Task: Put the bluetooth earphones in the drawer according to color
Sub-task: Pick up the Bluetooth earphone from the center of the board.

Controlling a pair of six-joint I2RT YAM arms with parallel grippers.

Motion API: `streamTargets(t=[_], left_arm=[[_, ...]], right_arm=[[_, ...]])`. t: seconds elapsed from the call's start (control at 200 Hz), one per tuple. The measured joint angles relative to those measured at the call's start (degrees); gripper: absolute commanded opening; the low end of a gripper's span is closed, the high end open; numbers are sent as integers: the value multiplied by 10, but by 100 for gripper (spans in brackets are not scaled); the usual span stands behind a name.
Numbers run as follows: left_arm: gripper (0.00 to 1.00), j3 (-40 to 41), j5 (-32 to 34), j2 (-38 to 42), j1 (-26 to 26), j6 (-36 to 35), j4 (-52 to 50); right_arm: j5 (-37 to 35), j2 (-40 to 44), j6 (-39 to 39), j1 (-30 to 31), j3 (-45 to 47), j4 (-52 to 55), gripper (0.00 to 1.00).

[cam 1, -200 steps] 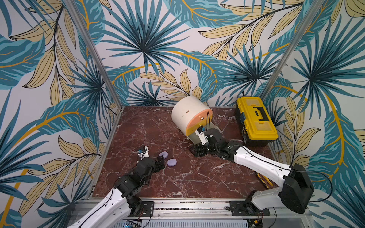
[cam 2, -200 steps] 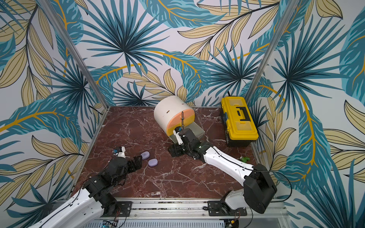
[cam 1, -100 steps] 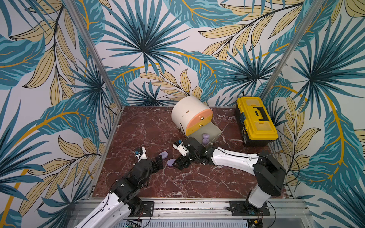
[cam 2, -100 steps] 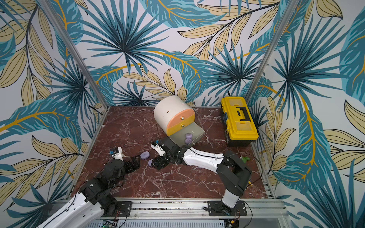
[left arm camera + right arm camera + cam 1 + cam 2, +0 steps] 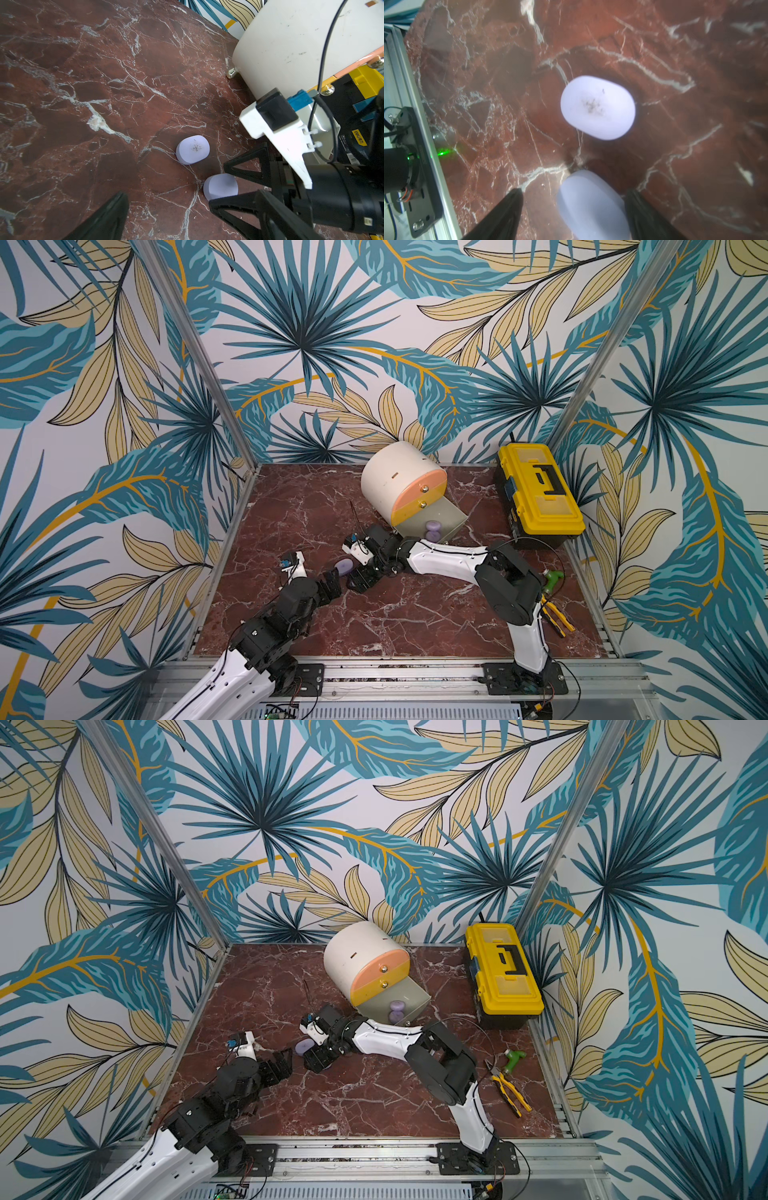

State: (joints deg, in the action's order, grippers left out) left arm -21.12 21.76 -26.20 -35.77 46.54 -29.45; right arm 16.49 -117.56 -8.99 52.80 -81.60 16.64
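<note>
The drawer cabinet [image 5: 395, 477] stands at the back, its bottom grey-beige drawer [image 5: 453, 517] pulled out. Two lilac earphones [image 5: 434, 530] lie in it. Two more lilac earphones lie on the marble. The one with a dark smudge [image 5: 598, 107] lies free and shows in both top views [image 5: 302, 1048]. My right gripper [image 5: 574, 193] is open and low over the other lilac case [image 5: 591, 205], one finger on each side of it; a gap shows on one side. In the top views this case is hidden under the gripper [image 5: 358, 580]. My left gripper [image 5: 332, 581] is open and empty, just beside both cases.
A yellow-and-black toolbox [image 5: 540, 493] stands at the back right. A green-handled tool [image 5: 550, 577] and pliers [image 5: 557, 616] lie by the right edge. The two grippers are very close together near the table's front left. A metal rail [image 5: 427, 158] runs along the front edge.
My right arm has swung left from the open drawer to the two lilac cases and come down over one; its jaws have narrowed a little. The left gripper has drawn back slightly.
</note>
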Motion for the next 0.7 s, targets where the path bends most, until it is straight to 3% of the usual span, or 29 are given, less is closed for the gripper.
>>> streamTargets(t=[0.31,0.701], left_arm=[[100,6,5,1,0,0,0],[100,7,5,2,0,0,0]], right_arm=[[4,2,-2,24,35,-6,75],[-64,2,-22,40,36,-7,57]])
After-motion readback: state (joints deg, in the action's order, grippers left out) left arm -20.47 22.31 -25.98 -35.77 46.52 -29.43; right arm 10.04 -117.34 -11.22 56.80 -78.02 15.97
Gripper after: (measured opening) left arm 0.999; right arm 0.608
